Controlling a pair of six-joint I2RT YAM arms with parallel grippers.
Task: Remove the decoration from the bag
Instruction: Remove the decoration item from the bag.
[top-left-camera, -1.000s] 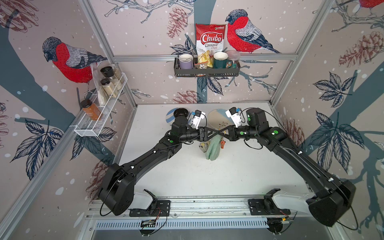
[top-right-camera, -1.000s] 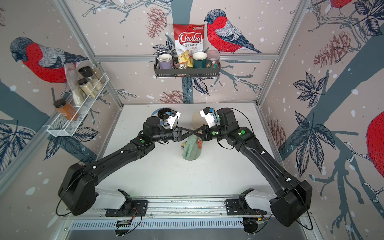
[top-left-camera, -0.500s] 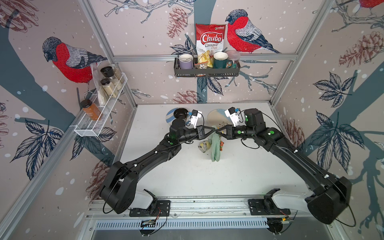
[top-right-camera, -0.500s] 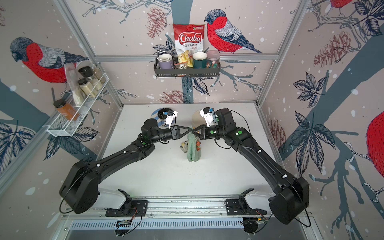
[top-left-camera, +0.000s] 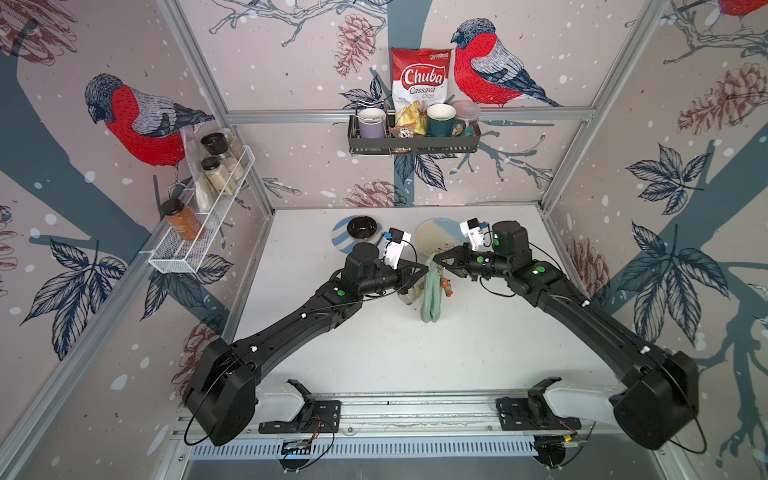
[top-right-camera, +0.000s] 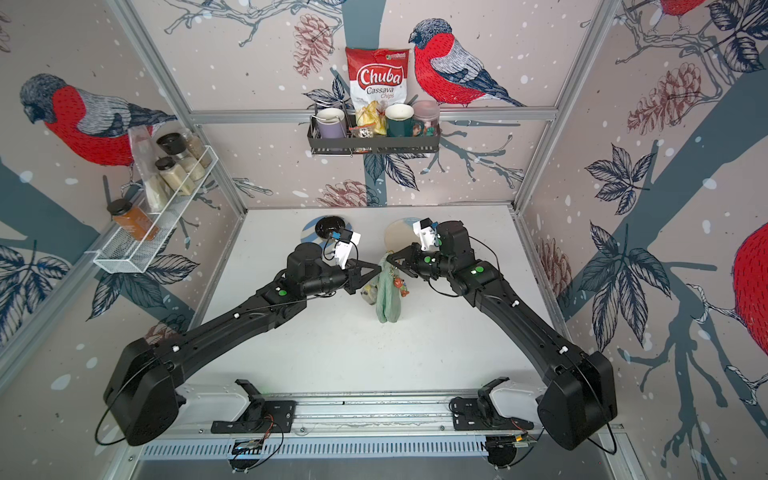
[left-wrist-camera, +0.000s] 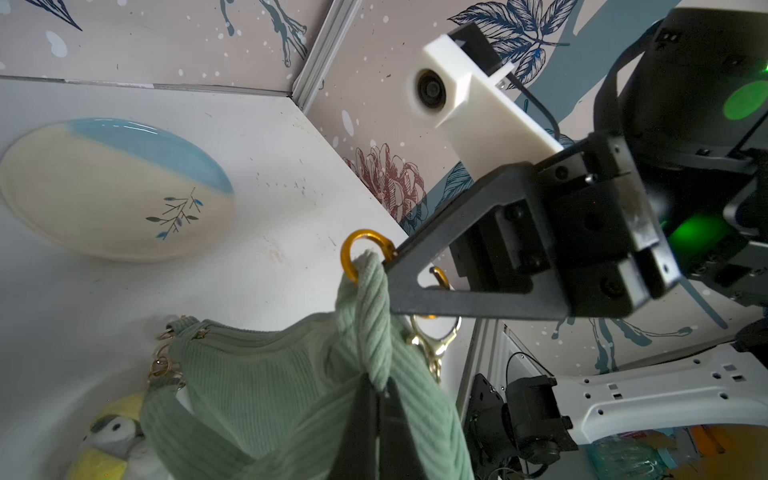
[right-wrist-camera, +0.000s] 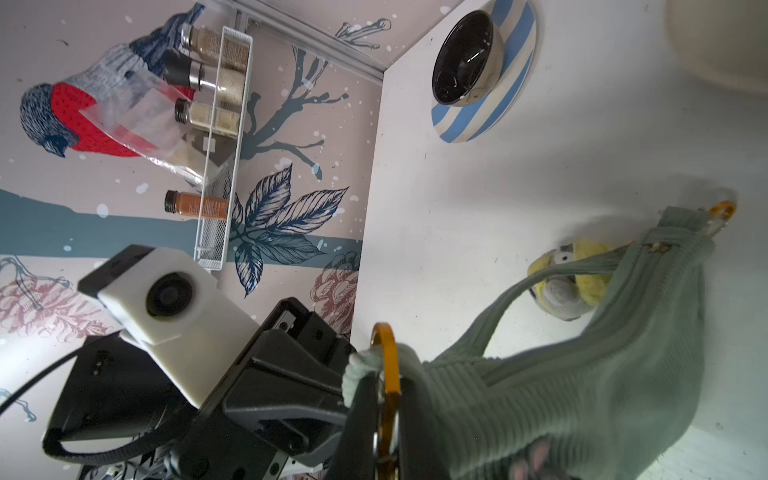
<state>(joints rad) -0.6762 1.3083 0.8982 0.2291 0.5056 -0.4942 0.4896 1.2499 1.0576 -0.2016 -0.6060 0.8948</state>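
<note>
left hand (top-left-camera: 424, 270): fingers together, clamped on the strap (left-wrist-camera: 368, 316) just under the orange ring; its tip almost meets the right hand's tip.
right hand (top-left-camera: 437, 259): pinched tight on the orange ring (left-wrist-camera: 347, 254); right wrist view shows the ring edge-on between its fingers.
strap: ribbed green, looped through the ring, runs down between the left hand's fingers into the bag.
bag (top-left-camera: 432, 297): sage-green ribbed fabric, hangs bunched straight below both hands. Can't tell if its low end touches the bench.
gold clasp (left-wrist-camera: 432, 340): on the bag, just under the right hand's lower finger.
plush bird (left-wrist-camera: 112, 436): yellow and grey, below the left hand on that hand's side of the bag, against the fabric.
small gold rings (left-wrist-camera: 164, 368): at the bag's end, between bag and plush bird.
orange charm (top-left-camera: 445, 286): small, below the right hand on that hand's side, dangling against the bag.
cream-and-blue plate (top-left-camera: 432, 241): on the bench just beyond the right hand, toward the back wall.
striped plate (right-wrist-camera: 490, 112): beyond the left hand, same way.
black bowl (right-wrist-camera: 461, 58): sits on the striped plate.
bench (top-left-camera: 374, 345): white, under both hands.
</note>
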